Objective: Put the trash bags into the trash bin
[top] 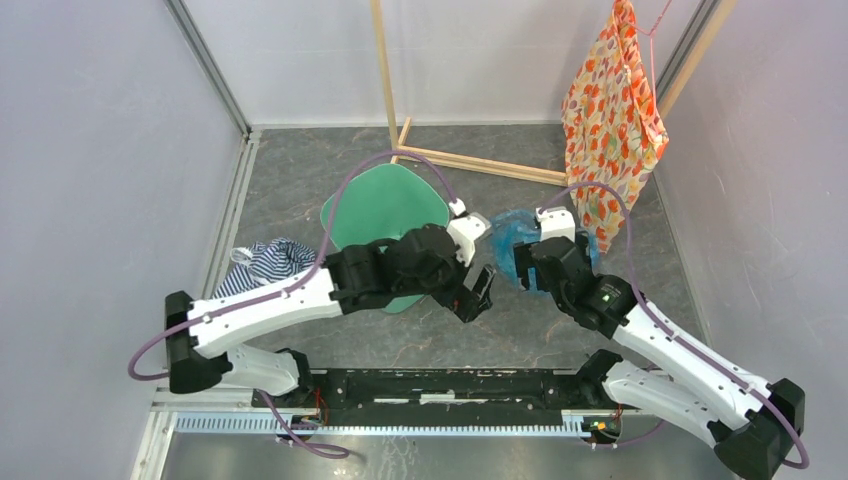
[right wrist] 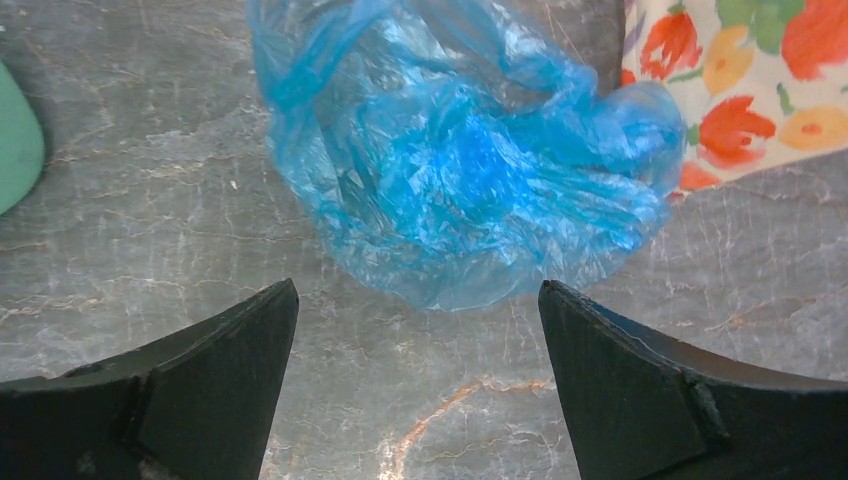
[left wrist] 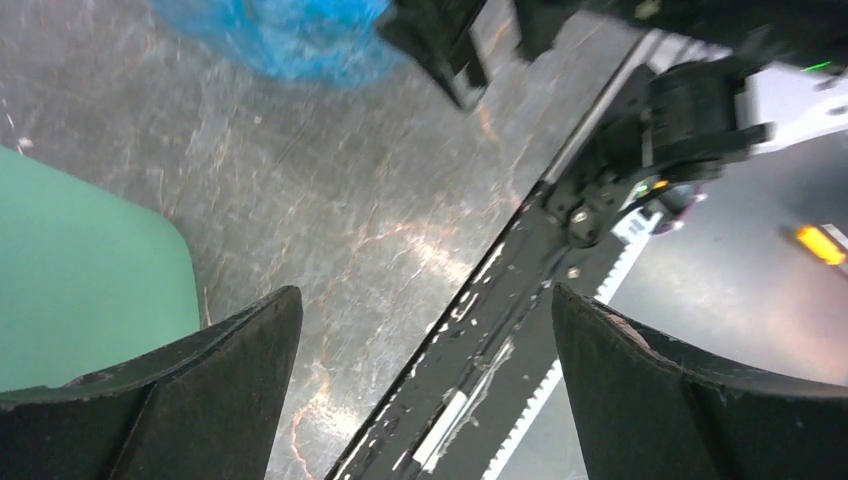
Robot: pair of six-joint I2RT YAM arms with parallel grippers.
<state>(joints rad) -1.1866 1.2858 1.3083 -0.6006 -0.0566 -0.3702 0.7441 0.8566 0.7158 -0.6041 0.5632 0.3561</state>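
The light-blue trash bag (top: 512, 238) lies crumpled on the grey floor, right of the mint-green trash bin (top: 383, 210). The left arm covers the bin's near part. My right gripper (top: 522, 272) hangs open and empty just short of the bag; in the right wrist view the bag (right wrist: 460, 170) lies just beyond the open gripper (right wrist: 418, 300). My left gripper (top: 478, 292) is open and empty, between bin and bag, nearer the arm bases. In its view (left wrist: 428, 300) the bin's edge (left wrist: 80, 280) is at left and the bag (left wrist: 280, 40) at the top.
A blue-and-white striped cloth (top: 265, 262) lies left of the bin. An orange floral fabric (top: 610, 120) hangs at the back right, touching the bag's far side (right wrist: 740, 90). A wooden frame (top: 480, 160) stands behind. The black base rail (top: 450, 385) runs along the near edge.
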